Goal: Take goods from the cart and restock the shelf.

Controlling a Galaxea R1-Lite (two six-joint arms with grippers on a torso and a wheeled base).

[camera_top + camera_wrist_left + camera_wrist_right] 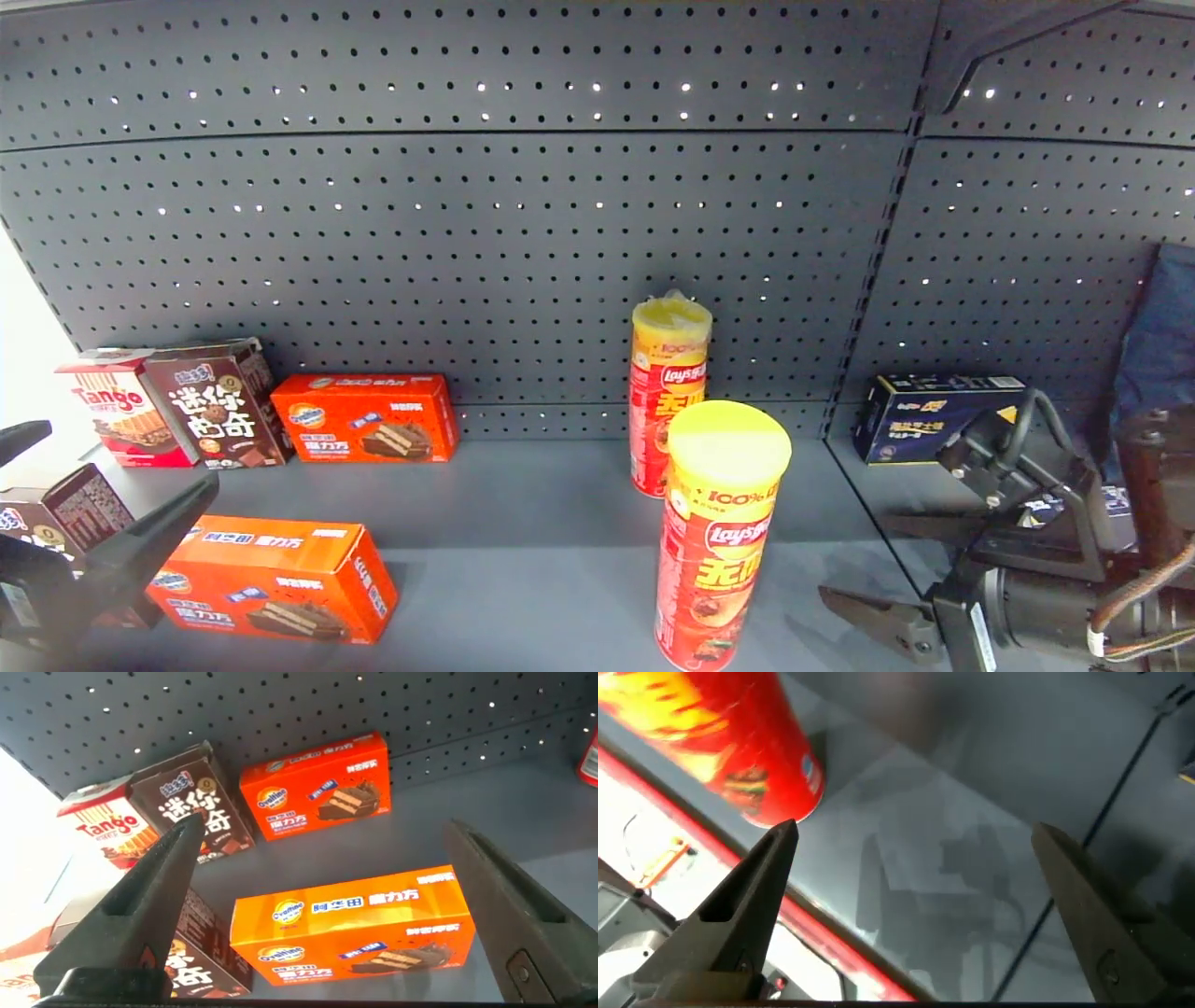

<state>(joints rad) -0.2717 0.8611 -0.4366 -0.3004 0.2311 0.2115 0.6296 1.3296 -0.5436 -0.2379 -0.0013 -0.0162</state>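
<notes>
shelf (pixel 541 523) is carrying chip cans (pixel 719 532) and snack boxes (pixel 364 417); right wrist view is catching its red edge (pixel 822 917); left gripper (pixel 324 831) and right gripper (pixel 915 831) are gaping, empty.

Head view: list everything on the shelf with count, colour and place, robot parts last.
chip cans: 2, red with yellow lids, upright mid-shelf, the second behind the first.
orange boxes: 2, one at the back panel, one lying at front left.
dark brown boxes: 2, one at back left, one at the front left edge.
red-and-white box: 1, far back left, beside the brown one.
dark blue box: 1, back of the next bay to the right.
shelf: 1, grey, with a perforated back panel.
left gripper: jaws open, above the front orange box.
right gripper: jaws open, right of the front can.
</notes>
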